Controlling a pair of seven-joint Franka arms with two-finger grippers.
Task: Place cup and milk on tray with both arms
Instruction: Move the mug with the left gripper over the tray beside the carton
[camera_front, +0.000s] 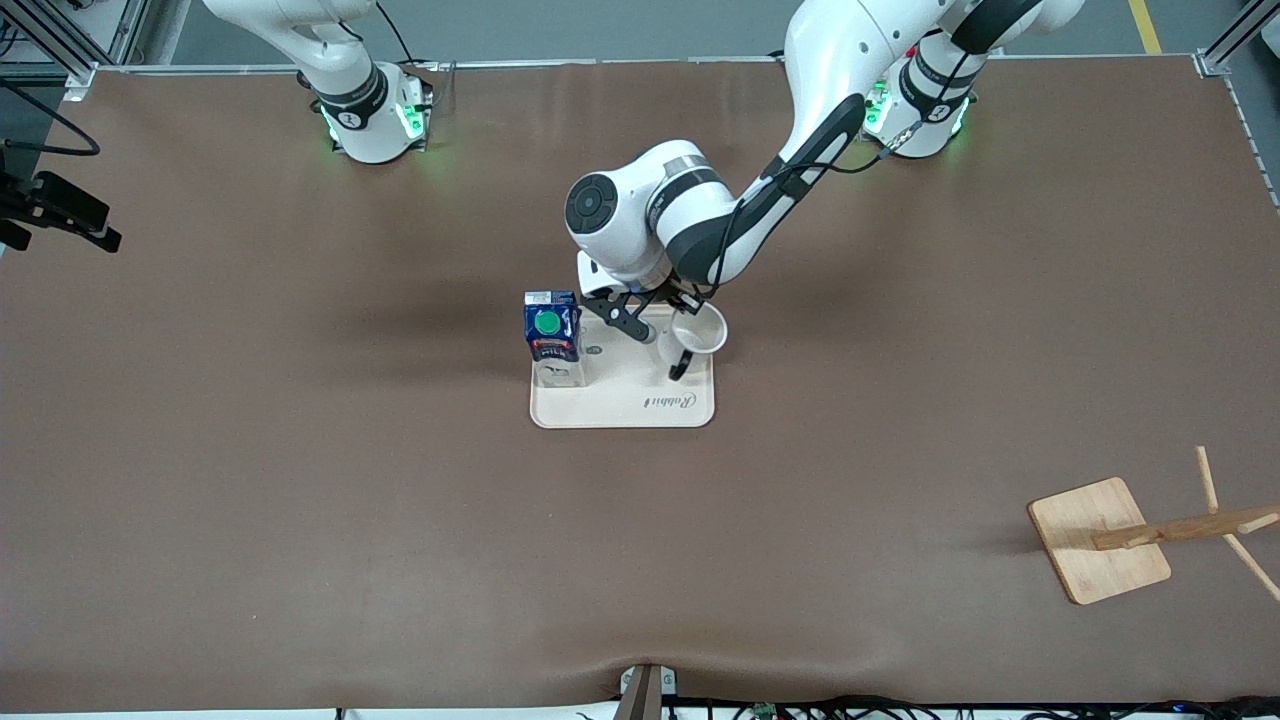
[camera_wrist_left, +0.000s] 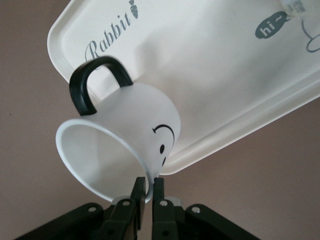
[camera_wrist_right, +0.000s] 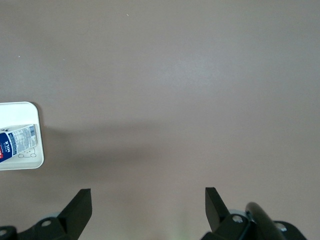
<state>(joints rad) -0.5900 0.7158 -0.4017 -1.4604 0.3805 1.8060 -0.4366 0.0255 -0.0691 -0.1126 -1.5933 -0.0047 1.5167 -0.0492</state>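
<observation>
**Cup being set on the tray, milk already there**

A brown tabletop (camera_front: 300, 480) fills the front view. At the frame's centre lies the cream rectangular tray with rounded corners and the script word "Rabbit" (camera_front: 640, 405). The small dark blue gable-top milk carton with a green round cap (camera_front: 551, 335) stands upright on the tray, at the corner toward the right arm's end of the table.

The left arm reaches down from its base at the upper right of the frame. The left gripper (camera_wrist_left: 148, 194) has its jaws pressed together on the rim of the white mug with a black smiley face and thin black handle (camera_wrist_left: 131, 135) — pinching the wall of the cup. In the left wrist view the cup sits at the tray's corner, partly overhanging the edge; whether its base rests fully on the tray cannot be told.

The right gripper (camera_wrist_right: 148, 205) waits high over bare tabletop, at the left edge of the front view, jaws spread wide and holding nothing. The tray's corner and the milk show at the middle left edge of its wrist view.

At the lower right of the front view lies a wooden board with sticks (camera_front: 1100, 540), not part of the task.

The step in hand looks like the last one — placing the cup. The next move probably calls for settling the cup's base flat on the tray, then spreading the jaws and lifting straight up without tipping it.
</observation>
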